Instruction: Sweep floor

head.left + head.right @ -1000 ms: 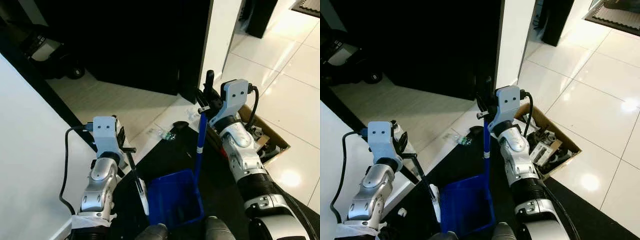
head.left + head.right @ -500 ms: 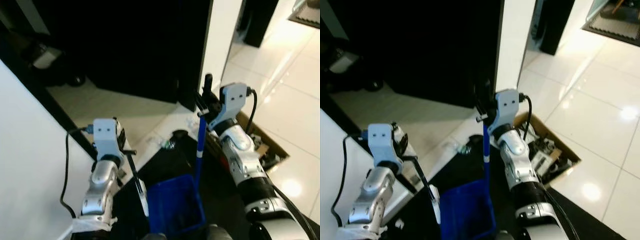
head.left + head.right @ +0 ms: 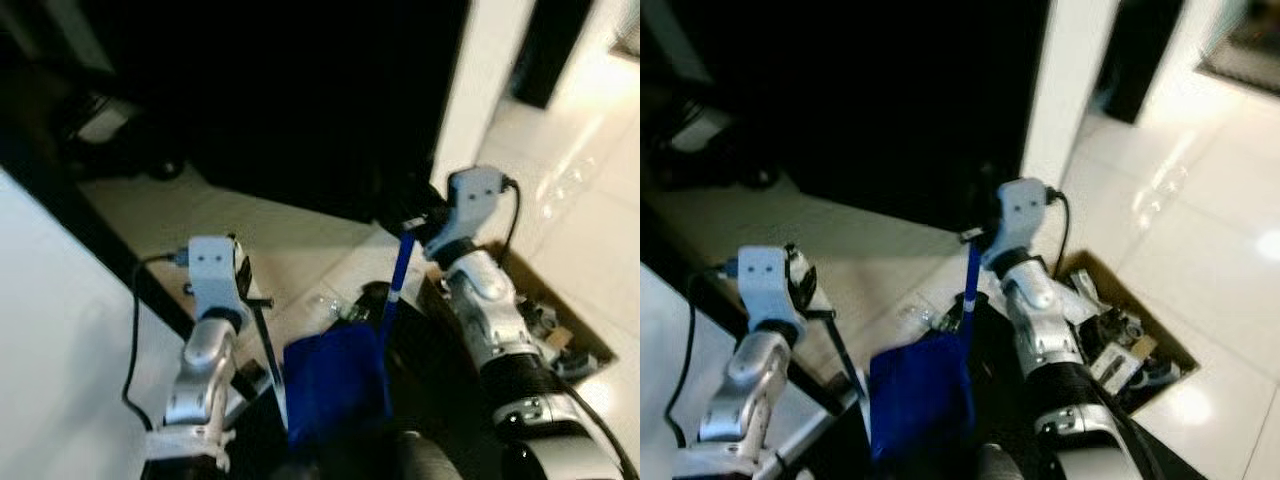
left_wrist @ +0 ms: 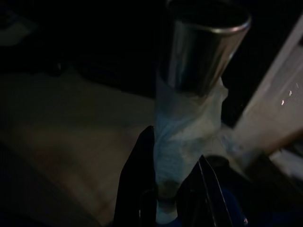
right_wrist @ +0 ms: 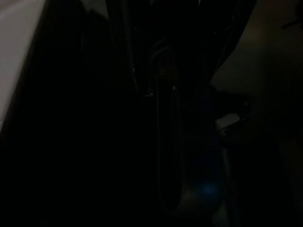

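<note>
My left gripper (image 3: pixel 256 300) is shut on the thin dark handle (image 3: pixel 268 350) of a broom, beside a blue dustpan (image 3: pixel 335 385) which hangs low between my arms. In the left wrist view its fingers (image 4: pixel 137 189) clamp a metal tube wrapped in white tape (image 4: pixel 182 142). Higher up on the right, my right gripper (image 3: pixel 412 222) is shut on the dustpan's blue handle, which slants down to the pan. Clear plastic litter (image 3: pixel 335 308) lies on the pale tiles just beyond the dustpan, beside a dark lump (image 3: pixel 375 292). The right wrist view is almost black.
An open cardboard box (image 3: pixel 565 340) of odds and ends sits on the floor to the right. A white pillar (image 3: pixel 490 90) stands ahead beside a dark opening (image 3: pixel 280 90). A white wall (image 3: pixel 60 340) runs close on the left. The picture is blurred.
The whole picture has swung and blurred, so the camera moved. The dustpan now hangs nearer the litter. Both grips are unchanged.
</note>
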`<state>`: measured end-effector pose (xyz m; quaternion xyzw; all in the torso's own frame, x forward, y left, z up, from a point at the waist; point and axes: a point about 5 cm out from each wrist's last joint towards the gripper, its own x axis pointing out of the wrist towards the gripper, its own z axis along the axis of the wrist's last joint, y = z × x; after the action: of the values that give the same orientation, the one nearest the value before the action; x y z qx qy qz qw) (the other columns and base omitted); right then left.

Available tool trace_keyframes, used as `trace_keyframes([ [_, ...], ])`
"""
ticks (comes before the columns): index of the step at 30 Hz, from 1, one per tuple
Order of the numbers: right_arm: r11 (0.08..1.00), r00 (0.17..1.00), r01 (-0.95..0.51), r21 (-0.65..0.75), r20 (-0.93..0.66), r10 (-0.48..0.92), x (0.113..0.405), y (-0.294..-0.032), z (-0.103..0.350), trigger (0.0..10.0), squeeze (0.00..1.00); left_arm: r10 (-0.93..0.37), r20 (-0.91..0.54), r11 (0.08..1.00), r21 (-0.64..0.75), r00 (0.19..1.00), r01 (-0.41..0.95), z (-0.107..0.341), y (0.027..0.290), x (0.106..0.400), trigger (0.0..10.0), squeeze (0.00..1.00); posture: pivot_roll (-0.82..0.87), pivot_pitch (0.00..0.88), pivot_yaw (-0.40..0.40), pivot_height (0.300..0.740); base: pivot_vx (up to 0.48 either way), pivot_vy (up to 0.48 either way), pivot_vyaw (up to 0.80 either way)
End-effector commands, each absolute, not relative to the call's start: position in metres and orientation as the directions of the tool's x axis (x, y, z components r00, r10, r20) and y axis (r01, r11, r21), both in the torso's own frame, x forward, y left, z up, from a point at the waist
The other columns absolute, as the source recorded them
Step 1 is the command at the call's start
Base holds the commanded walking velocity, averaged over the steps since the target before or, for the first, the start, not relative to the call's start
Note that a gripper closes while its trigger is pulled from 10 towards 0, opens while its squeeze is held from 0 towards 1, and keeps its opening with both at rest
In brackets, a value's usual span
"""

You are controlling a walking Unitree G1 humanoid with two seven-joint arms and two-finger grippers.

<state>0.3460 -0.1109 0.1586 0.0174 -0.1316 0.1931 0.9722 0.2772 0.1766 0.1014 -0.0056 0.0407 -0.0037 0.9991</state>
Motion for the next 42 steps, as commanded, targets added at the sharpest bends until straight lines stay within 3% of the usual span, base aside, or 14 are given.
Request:
trace_keyframes([
  [1,0.921,0.889,-0.389,-0.010,0.258,0.378,0.3440,-0.1078,0.1559,10.0,0.00,-0.001,-0.102,1.000,-0.014,0.995,-0.001,0.0968,0.1786,0.2746,10.0,0.00,0.06,0.085,0.040,0.740,0.000,0.000,0.00],
  [24,0.926,0.895,-0.377,-0.009,0.253,0.367,0.3442,-0.1093,0.1540,10.0,0.00,-0.021,-0.105,1.000,-0.003,0.994,0.021,0.0979,0.1758,0.2763,10.0,0.00,0.06,0.083,0.048,0.740,0.000,0.000,0.00],
  [42,0.926,0.895,-0.378,-0.011,0.250,0.369,0.3442,-0.1092,0.1537,10.0,0.00,-0.007,-0.113,1.000,-0.016,0.994,0.005,0.0964,0.1766,0.2758,10.0,0.00,0.06,0.085,0.045,0.740,0.243,-0.297,0.00],
])
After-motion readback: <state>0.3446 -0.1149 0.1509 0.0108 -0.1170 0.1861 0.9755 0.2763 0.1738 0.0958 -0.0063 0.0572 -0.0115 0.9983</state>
